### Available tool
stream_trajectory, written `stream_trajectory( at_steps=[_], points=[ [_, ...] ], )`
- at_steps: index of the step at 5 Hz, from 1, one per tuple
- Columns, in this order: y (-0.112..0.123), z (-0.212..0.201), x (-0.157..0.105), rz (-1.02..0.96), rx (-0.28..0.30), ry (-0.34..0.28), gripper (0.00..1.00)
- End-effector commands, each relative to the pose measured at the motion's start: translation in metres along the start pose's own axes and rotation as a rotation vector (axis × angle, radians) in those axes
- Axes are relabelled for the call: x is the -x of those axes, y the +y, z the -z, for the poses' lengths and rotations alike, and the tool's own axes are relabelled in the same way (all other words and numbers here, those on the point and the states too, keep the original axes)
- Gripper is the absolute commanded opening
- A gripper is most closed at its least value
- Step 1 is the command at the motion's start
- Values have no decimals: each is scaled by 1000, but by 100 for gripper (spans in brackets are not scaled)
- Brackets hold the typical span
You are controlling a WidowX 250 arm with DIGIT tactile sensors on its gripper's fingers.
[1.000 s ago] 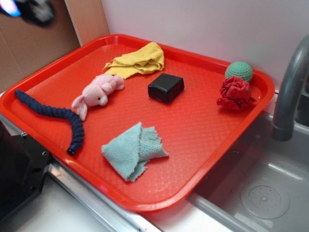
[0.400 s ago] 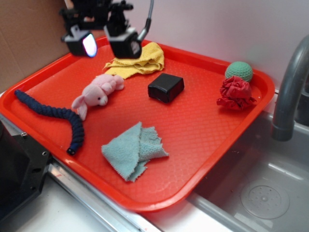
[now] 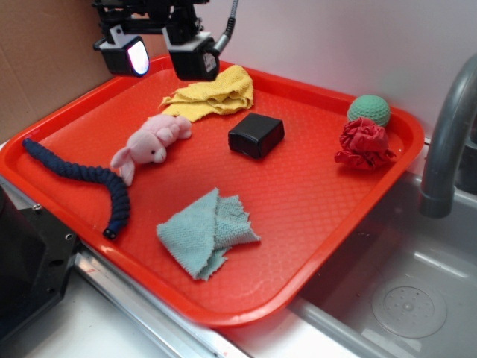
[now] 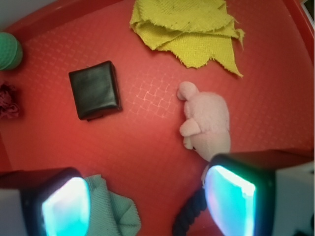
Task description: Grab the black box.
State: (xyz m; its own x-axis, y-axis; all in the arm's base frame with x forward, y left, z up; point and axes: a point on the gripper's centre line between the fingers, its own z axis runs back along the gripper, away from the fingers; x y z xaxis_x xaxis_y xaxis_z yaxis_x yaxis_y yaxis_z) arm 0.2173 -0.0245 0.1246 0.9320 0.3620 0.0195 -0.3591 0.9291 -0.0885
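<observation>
In the wrist view the gripper's fingers hide the pink plush bunny's ears, a bit of its head and most of the blue worm toy. The green ball and red cloth are cut by the left edge — the teal cloth by the bottom.

In the exterior view the faucet runs off the right edge — the arm above the gripper leaves the top.

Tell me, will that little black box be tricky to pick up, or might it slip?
The black box looks stiff, so it should keep its shape when squeezed. Its glossy skin and rounded edges suggest it might slip. Lying flat on the red tray, it probably won't roll.
</observation>
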Motion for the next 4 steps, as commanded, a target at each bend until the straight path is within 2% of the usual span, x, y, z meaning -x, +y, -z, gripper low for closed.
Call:
stream_trajectory(
  at_steps=[1,2,3,4],
  points=[
    [-29,18,-28,43,-37,-45,100],
    [-41,24,-31,111,-37,-72,100],
    [-51,40,-48,153,-80,-42,100],
    [-53,60,-62,179,-139,-39,100]
  ],
)
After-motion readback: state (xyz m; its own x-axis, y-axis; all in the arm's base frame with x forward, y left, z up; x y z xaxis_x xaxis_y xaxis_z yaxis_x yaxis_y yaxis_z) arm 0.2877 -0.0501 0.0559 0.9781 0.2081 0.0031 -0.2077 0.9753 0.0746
